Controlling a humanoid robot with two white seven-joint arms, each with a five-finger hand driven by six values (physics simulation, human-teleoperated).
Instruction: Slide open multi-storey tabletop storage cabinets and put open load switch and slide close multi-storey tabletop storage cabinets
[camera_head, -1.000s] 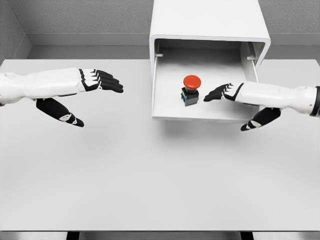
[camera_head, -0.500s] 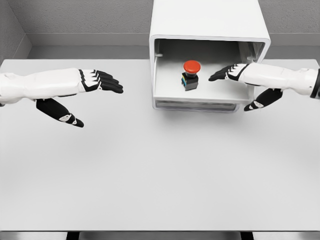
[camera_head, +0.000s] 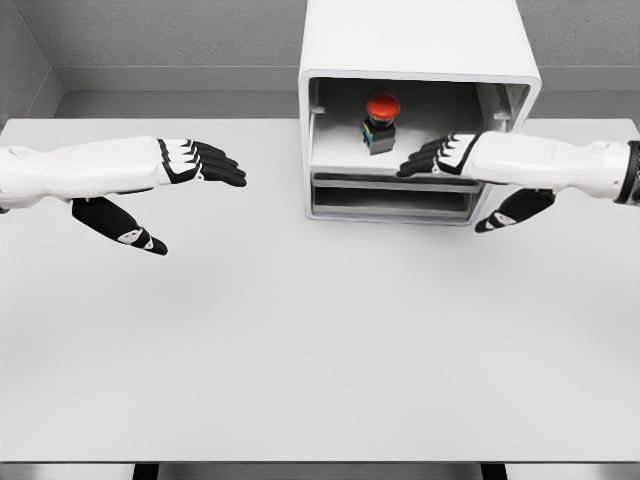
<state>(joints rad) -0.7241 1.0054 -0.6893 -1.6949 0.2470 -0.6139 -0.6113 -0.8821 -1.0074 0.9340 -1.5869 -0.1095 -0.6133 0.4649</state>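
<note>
The right hand (camera_head: 440, 160) is seen at the front of the white cabinet (camera_head: 415, 45), with its arm coming in from the right. Its black fingers (camera_head: 418, 163) are held out flat and close together, and nothing is held in them. The fingertips are laid at the front edge of the top drawer (camera_head: 390, 170), which is pushed almost all the way in. The thumb (camera_head: 500, 212) is stuck out lower down, just past the cabinet's right corner.

The load switch (camera_head: 381, 122), with its round red button on top, is found just behind the right hand's fingertips and a little to their left. It is stood upright inside the drawer, deep in the cabinet. It is not touched by the hand.

A second, lower drawer front (camera_head: 390, 200) can be seen under the fingers.

The left hand (camera_head: 190, 165) is held above the white counter (camera_head: 300, 340), far to the left of the cabinet. Its fingers are stretched out close together and nothing is held.
</note>
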